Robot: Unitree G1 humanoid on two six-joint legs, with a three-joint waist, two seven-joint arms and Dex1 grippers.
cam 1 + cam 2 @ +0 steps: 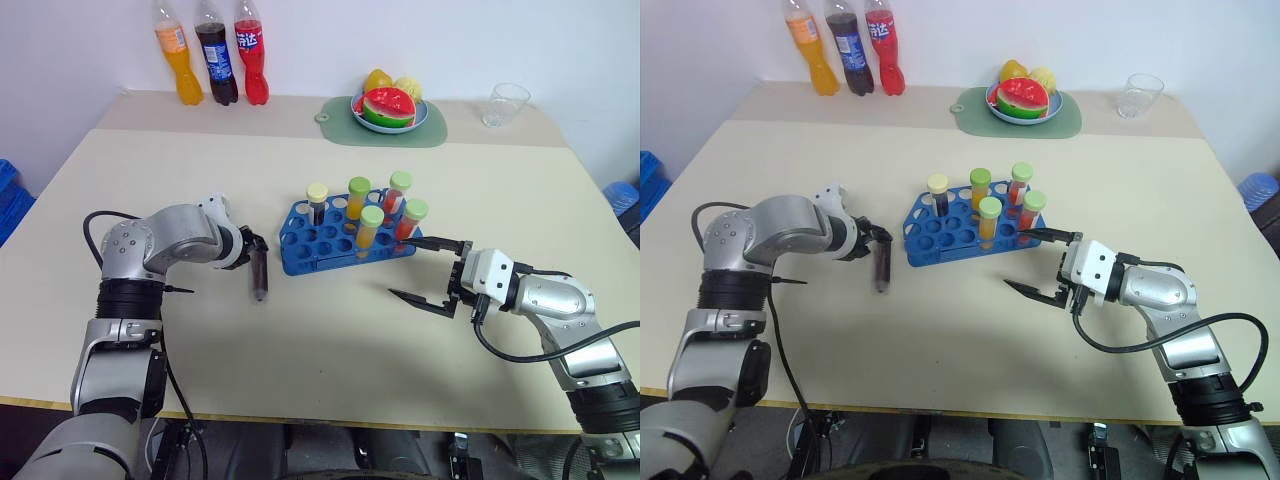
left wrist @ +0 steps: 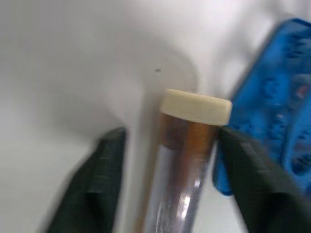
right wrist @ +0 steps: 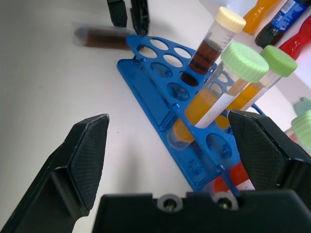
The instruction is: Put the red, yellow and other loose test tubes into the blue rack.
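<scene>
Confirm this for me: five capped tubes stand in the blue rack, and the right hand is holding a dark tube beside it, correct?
Not quite. The left hand is closing around the dark tube, as the left eye view shows. The right hand is open and empty. Five capped tubes do stand in the blue rack.

**Bright caps over a blue rack**

The blue rack (image 1: 335,243) carries tubes capped lime green (image 1: 359,186) and pale yellow (image 1: 317,192), filled orange, red and dark brown. A dark brown tube (image 1: 260,275) lies on the beige table (image 1: 320,340). Black fingers (image 1: 428,304). Orange, dark and red bottles (image 1: 210,52) behind.
</scene>
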